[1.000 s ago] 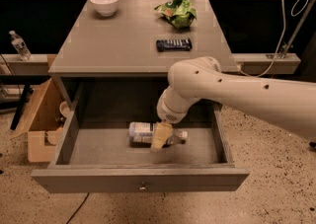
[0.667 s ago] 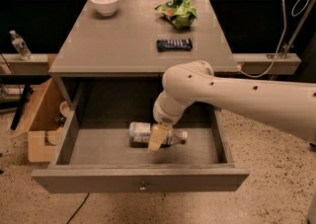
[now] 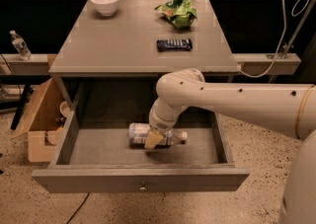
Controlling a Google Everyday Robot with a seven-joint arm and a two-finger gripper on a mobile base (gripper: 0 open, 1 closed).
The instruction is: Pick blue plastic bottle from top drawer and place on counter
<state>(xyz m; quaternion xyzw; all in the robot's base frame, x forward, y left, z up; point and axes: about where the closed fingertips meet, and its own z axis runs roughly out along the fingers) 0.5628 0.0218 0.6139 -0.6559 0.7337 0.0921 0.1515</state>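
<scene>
Camera view: white arm reaches from right of frame into open top drawer [image 3: 98, 180], lower centre. Gripper [image 3: 154, 139] over blue plastic bottle [image 3: 138, 133], which lies on its side on smooth grey drawer floor; grip cannot be told. Matte counter [image 3: 123, 43], upper centre, carries round white bowl [image 3: 105, 2], crinkled green bag [image 3: 177, 12] and flat dark bar [image 3: 174, 44].

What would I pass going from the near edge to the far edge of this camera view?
Front of the top drawer → blue plastic bottle lying in the drawer, with the claw over it → dark snack bar on the counter → green bag.
</scene>
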